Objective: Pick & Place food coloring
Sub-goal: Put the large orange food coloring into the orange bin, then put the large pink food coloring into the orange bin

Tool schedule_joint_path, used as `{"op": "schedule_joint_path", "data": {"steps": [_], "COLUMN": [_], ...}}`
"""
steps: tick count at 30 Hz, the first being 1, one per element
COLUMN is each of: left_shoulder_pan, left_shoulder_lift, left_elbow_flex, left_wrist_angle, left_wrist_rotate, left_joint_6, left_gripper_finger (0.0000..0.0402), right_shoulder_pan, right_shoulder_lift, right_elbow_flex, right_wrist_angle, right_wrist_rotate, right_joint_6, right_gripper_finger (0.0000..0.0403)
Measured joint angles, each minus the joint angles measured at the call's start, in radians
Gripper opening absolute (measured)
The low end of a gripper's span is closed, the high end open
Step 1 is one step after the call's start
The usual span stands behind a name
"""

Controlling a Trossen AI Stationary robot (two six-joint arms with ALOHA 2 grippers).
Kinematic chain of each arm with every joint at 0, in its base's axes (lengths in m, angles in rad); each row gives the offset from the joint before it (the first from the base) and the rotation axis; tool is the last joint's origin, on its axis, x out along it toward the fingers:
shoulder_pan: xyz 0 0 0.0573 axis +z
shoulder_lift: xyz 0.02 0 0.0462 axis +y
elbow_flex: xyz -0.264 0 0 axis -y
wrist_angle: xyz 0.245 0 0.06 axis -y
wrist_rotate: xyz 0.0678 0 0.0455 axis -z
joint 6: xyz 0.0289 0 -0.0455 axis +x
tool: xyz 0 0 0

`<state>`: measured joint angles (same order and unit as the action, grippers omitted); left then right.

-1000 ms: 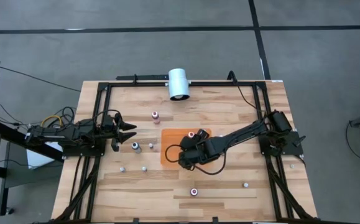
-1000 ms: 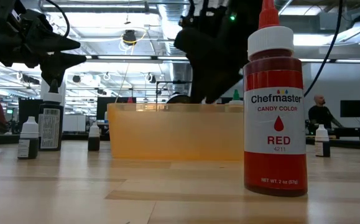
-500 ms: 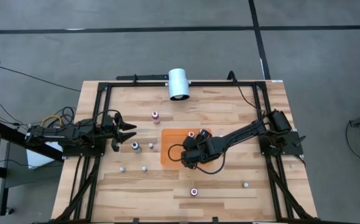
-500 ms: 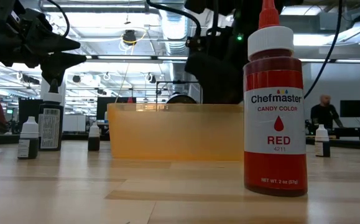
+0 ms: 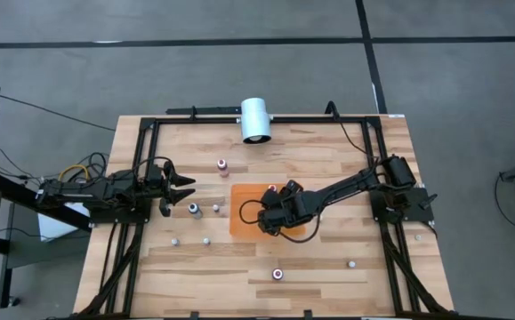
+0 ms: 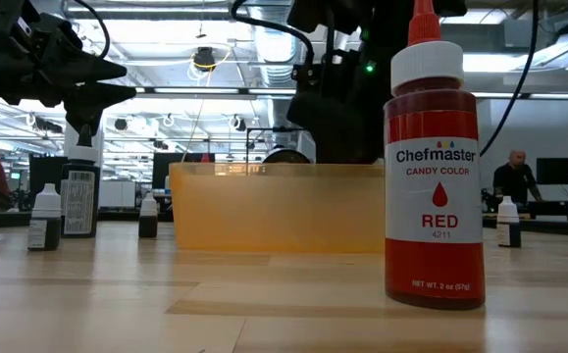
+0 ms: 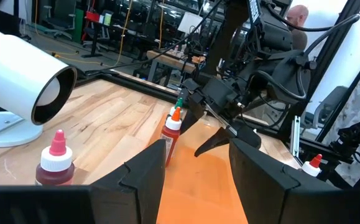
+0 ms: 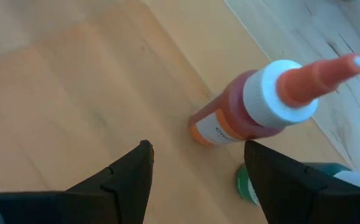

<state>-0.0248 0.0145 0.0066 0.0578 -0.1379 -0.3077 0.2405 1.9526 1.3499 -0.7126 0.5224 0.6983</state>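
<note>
Several tiny food coloring bottles stand upright on the wooden table. An orange-topped one (image 8: pixel 254 106) and a green-capped one (image 8: pixel 249 184) stand near the far edge of the orange mat (image 5: pixel 250 197). They also show in the left wrist view (image 7: pixel 172 132). My right gripper (image 8: pixel 196 149) hovers open and empty over the mat (image 5: pixel 270 209), just short of these two bottles. My left gripper (image 5: pixel 182 185) waits open above the table's left part, with a pink-topped bottle (image 7: pixel 55 165) ahead of it. A red bottle (image 6: pixel 436 167) stands near the front edge (image 5: pixel 277 274).
A large white cylinder (image 5: pixel 255 120) lies at the far edge. More small bottles stand left of the mat (image 5: pixel 194 210), (image 5: pixel 215 208), toward the front left (image 5: pixel 174 240), (image 5: pixel 206 240) and at the front right (image 5: pixel 351 263). A black frame (image 5: pixel 150 124) borders the table.
My right gripper has come down a little over the mat. It has moved toward the table's far edge and closer to the two bottles on the mat. No bottle has moved.
</note>
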Motion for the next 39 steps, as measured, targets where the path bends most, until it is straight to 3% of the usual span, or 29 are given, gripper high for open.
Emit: {"op": "schedule_joint_path", "data": {"steps": [15, 25, 31, 39], "left_shoulder_pan": [0.000, 0.000, 0.000, 0.000], "left_shoulder_lift": [0.000, 0.000, 0.000, 0.000], "left_elbow_flex": [0.000, 0.000, 0.000, 0.000], "left_wrist_angle": [0.000, 0.000, 0.000, 0.000], "left_wrist_rotate": [0.000, 0.000, 0.000, 0.001], "left_joint_6": [0.001, -0.008, -0.012, -0.017], "left_gripper_finger": [0.0169, 0.0169, 0.0169, 0.0169], "right_shoulder_pan": [0.028, 0.089, 0.151, 0.297], "right_shoulder_lift": [-0.007, -0.215, -0.354, -0.416], "right_elbow_flex": [0.000, 0.000, 0.000, 0.000], "right_wrist_angle": [-0.010, -0.021, -0.165, -0.438], "right_wrist_rotate": [-0.039, -0.073, 0.037, 0.179], "right_joint_6": [0.008, 0.002, 0.023, 0.302], "right_gripper_finger": [0.0240, 0.0240, 0.0240, 0.0240]}}
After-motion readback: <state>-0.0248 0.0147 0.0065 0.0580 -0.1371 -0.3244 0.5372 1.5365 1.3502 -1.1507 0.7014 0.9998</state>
